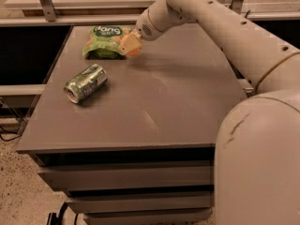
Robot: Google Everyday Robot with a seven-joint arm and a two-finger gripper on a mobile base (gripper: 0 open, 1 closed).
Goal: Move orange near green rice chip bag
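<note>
The green rice chip bag (105, 41) lies flat at the far left of the grey table (159, 102). My gripper (131, 44) hangs just off the bag's right edge, low over the table top. It is opening around the orange (137, 50), of which only a small orange patch shows below the tan fingers (127, 41). The orange is right beside the bag. I cannot tell if it touches the table.
A shiny green-and-silver drink can (85, 82) lies on its side at the table's left, in front of the bag. My arm (225, 27) reaches in from the right. A shelf with metal posts (44, 1) stands behind the table.
</note>
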